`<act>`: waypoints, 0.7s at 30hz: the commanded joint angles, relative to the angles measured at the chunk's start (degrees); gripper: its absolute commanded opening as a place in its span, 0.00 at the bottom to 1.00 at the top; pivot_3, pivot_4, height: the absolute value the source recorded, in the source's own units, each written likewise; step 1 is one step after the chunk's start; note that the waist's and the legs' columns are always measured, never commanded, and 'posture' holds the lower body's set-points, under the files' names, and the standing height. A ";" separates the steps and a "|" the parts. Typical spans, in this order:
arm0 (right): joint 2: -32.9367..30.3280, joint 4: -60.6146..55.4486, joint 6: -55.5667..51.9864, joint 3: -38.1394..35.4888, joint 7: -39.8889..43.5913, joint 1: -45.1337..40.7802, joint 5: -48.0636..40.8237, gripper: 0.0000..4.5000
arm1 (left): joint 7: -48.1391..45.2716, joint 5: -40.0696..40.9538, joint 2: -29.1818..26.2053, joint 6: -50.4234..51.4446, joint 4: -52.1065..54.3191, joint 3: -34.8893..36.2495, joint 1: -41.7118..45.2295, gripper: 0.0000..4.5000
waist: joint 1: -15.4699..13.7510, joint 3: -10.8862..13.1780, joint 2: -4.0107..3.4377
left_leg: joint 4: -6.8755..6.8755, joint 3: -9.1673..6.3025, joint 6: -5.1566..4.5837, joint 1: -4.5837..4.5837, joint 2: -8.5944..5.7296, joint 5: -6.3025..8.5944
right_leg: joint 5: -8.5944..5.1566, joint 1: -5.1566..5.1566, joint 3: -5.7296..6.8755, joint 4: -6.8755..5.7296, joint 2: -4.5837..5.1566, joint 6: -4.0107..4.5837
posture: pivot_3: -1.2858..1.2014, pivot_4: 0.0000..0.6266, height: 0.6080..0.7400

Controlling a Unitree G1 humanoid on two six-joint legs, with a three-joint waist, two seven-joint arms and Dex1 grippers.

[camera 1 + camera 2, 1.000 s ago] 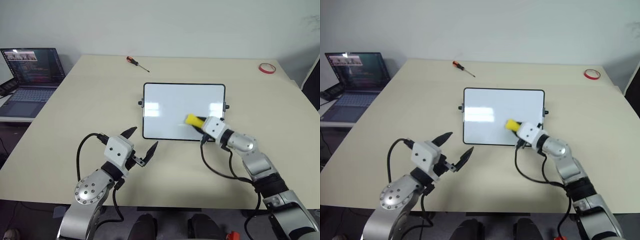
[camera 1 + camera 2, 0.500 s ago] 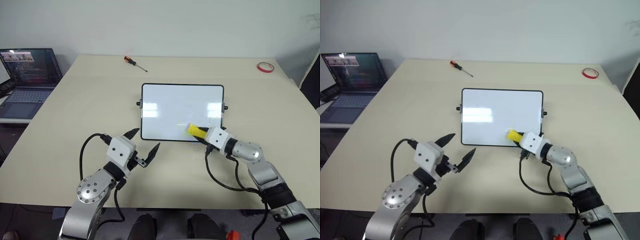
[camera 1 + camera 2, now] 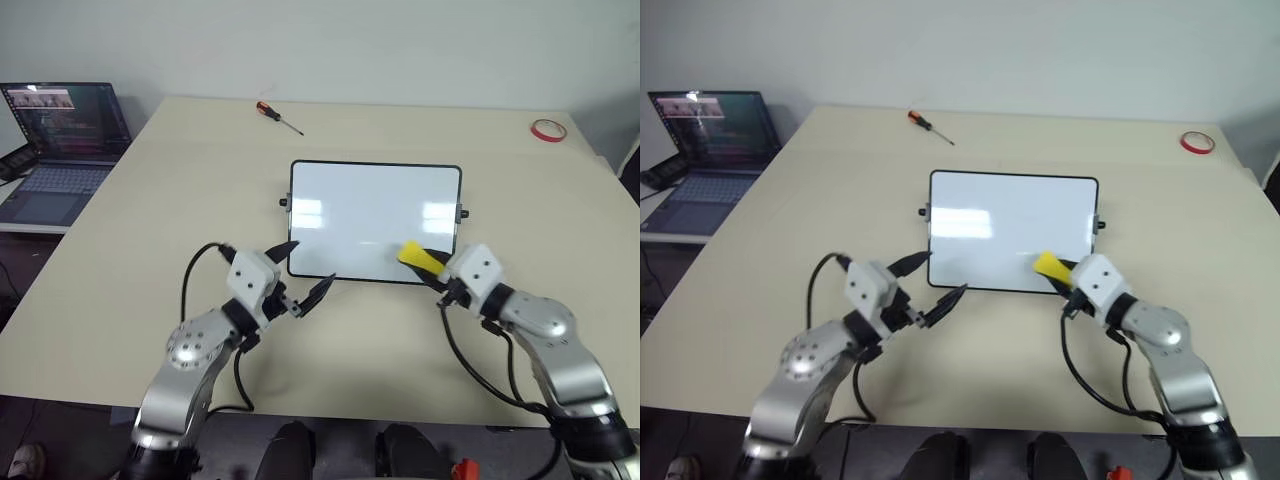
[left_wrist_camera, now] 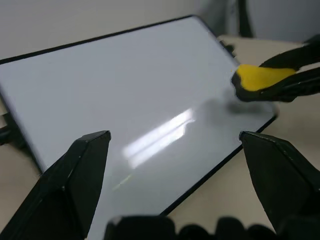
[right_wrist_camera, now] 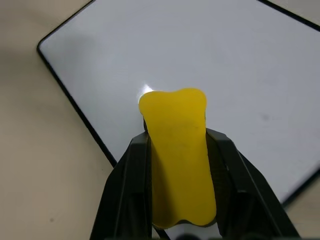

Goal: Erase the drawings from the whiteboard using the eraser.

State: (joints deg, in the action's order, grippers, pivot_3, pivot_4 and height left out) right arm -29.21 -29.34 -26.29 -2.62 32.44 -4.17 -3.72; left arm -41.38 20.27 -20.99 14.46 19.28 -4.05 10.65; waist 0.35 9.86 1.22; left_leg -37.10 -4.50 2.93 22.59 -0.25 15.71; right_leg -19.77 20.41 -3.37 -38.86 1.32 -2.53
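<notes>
This looks like an office or a robotics test room: a broad, plain beige surface (image 3: 150, 200) stands against a bare pale wall (image 3: 350, 45), with little on it. Off the surface's left edge an open laptop (image 3: 60, 135) sits on a lower side desk, its screen lit with what looks like text or code and a row of small video tiles, too small to read. On the surface's far side lie a red-handled screwdriver (image 3: 277, 116) left of the middle of the far edge and a red tape ring (image 3: 547, 129) at the far right corner, and a small whiteboard (image 3: 375, 220) lies toward the near middle.
</notes>
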 commanded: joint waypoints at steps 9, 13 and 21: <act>9.31 -20.60 -37.49 -16.53 -15.96 5.62 -0.25 0.26 | -27.15 2.46 2.36 -10.85 -19.79 -11.23 16.12 1.00 | 0.59 -0.02 -0.06 | 0.04 0.02 -0.08 -0.06 -0.07 0.00 | 0.00 0.05 -0.05 -0.12 -0.19 0.00 | 0.52 0.24 1.00; 13.05 -19.34 -41.98 -21.32 -18.07 5.68 -1.03 0.26 | -30.92 -0.90 3.05 -16.94 -28.44 -12.34 20.30 1.00 | 0.77 -0.03 -0.06 | 0.03 0.04 -0.16 -0.04 -0.13 -0.01 | 0.00 0.06 -0.03 -0.12 -0.22 0.00 | 0.52 0.24 1.00; 15.89 -13.78 -40.81 -22.17 -20.05 4.02 -2.56 0.26 | -30.15 -5.65 5.78 -23.12 -36.64 -12.12 24.35 1.00 | 1.46 -0.03 -0.07 | 0.03 0.07 -0.20 -0.04 -0.12 -0.02 | 0.00 0.08 -0.04 -0.15 -0.22 0.00 | 0.52 0.24 1.00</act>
State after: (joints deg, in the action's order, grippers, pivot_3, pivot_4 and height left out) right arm -13.27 -42.93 -68.66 -23.73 13.18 0.73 -5.83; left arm -71.70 14.84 -15.62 -7.29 -17.86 -16.10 34.13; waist 1.81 9.83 1.15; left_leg -37.06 -4.43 2.73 22.55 -0.37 15.69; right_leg -19.77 20.49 -3.41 -39.01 1.09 -2.52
